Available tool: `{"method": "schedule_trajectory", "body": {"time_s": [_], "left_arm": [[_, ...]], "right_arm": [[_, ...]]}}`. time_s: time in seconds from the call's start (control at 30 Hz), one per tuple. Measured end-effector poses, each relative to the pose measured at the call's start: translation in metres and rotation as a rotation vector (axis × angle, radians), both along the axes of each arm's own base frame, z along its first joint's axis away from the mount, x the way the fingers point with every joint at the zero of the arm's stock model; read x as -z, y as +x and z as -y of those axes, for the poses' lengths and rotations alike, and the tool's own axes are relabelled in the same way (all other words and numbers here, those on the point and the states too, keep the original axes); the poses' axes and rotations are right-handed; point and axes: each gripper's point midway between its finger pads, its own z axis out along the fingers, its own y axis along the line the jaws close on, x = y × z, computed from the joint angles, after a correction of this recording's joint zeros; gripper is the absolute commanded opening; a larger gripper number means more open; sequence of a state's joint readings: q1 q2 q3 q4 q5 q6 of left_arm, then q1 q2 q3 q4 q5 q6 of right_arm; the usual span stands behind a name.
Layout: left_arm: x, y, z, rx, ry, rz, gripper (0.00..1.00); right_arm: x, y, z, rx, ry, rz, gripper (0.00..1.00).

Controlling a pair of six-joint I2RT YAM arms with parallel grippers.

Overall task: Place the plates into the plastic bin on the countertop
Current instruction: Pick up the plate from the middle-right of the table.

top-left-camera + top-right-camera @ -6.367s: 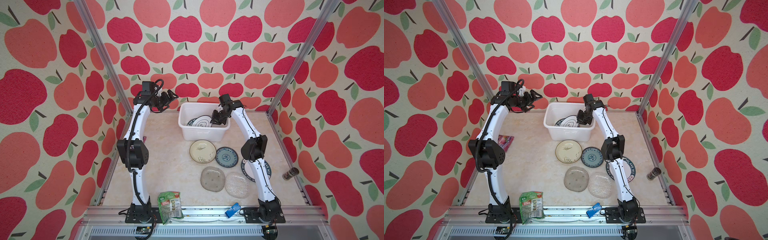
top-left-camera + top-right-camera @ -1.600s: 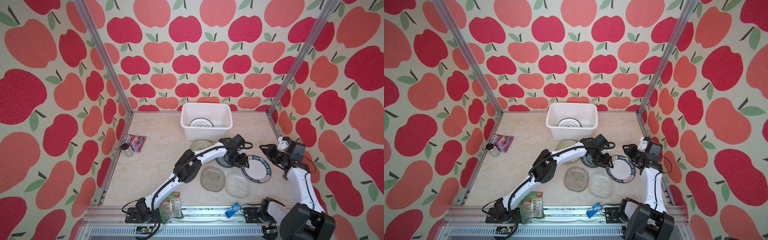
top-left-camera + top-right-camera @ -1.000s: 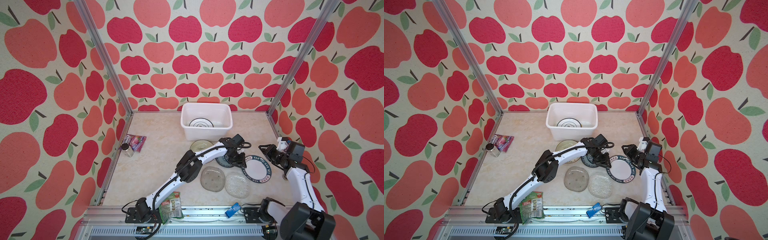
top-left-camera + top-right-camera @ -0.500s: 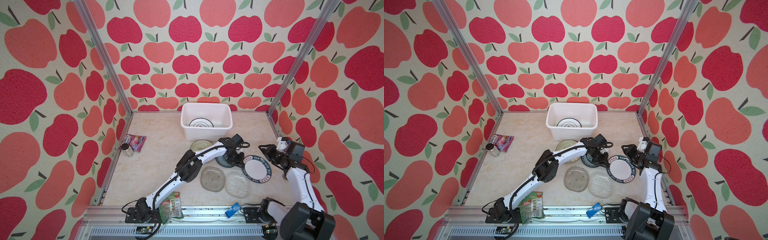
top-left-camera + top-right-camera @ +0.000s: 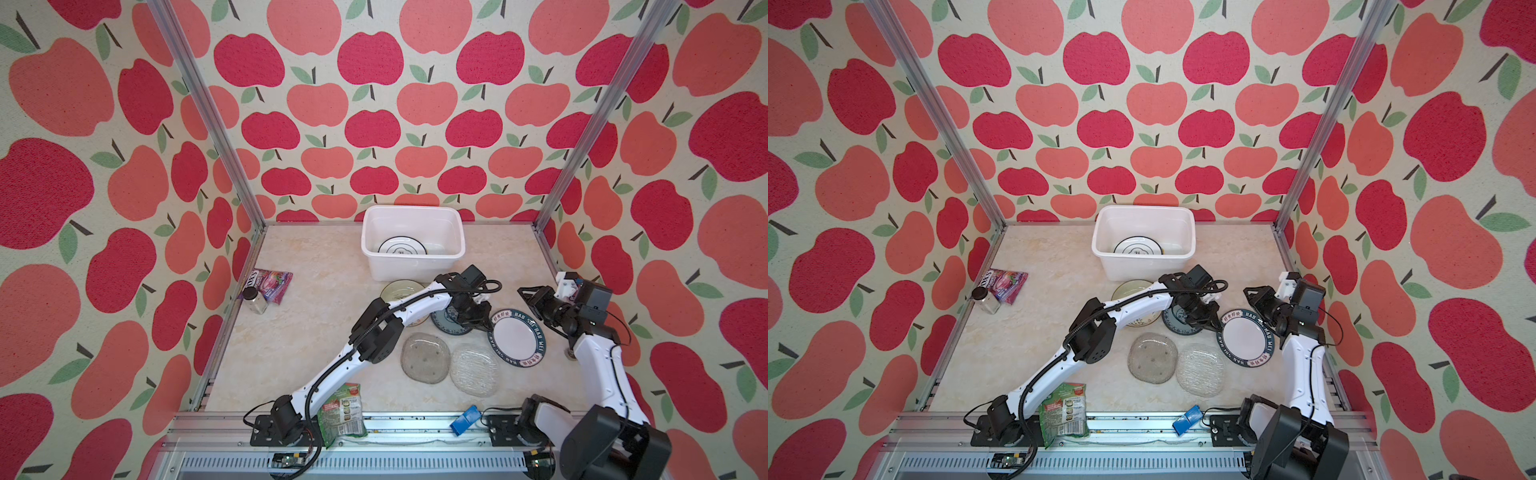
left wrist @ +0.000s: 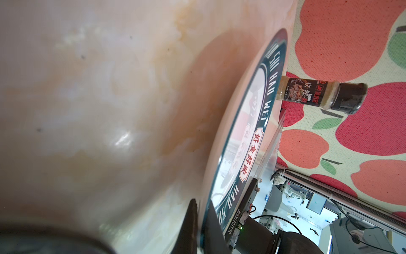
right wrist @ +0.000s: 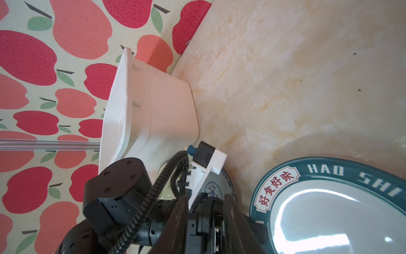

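Note:
A white plate with a dark lettered rim [image 5: 517, 338] [image 5: 1246, 338] lies tilted at the right of the countertop [image 5: 316, 328]. My left gripper [image 5: 486, 322] [image 6: 201, 204] is shut on its rim, one finger on each face. My right gripper [image 5: 530, 297] [image 7: 206, 198] hangs open just beyond that plate, holding nothing. The plastic bin [image 5: 411, 262] [image 5: 1144, 266] stands at the back with a white plate with thin dark rings on top of a lettered plate [image 5: 402, 248] inside. Cream [image 5: 399, 291], blue patterned [image 5: 446, 328], grey glass [image 5: 426, 357] and clear glass [image 5: 473, 370] plates lie on the countertop under and beside my left arm.
A green snack packet [image 5: 343, 415] and a small blue object [image 5: 464, 426] sit on the front rail. A purple packet [image 5: 272, 282] and a jar [image 5: 254, 300] lie by the left rail. A spice bottle [image 6: 320, 95] stands at the right wall behind the held plate.
My left gripper has shut on the lettered plate's rim, and the plate has tipped up and shifted slightly right. The right arm has moved from the bin to beyond the plate.

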State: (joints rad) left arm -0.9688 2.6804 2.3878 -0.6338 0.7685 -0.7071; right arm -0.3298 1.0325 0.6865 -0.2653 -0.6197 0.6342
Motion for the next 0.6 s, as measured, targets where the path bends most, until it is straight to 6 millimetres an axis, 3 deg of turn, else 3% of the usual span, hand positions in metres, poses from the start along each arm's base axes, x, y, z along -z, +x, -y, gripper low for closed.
{"method": "schedule_trajectory", "body": {"time_s": [0.23, 0.37, 0.6], "left_arm": [[-0.028, -0.002, -0.031, 0.019, -0.006, 0.058, 0.0], [-0.069, 0.01, -0.048, 0.009, -0.051, 0.129, 0.0], [-0.151, 0.038, -0.083, -0.054, -0.16, 0.231, 0.0]], "right_arm": [[-0.041, 0.006, 0.005, 0.029, -0.02, 0.078, 0.31], [-0.059, 0.011, 0.009, 0.051, -0.034, 0.11, 0.31], [-0.064, 0.017, 0.015, 0.088, -0.022, 0.096, 0.3]]}}
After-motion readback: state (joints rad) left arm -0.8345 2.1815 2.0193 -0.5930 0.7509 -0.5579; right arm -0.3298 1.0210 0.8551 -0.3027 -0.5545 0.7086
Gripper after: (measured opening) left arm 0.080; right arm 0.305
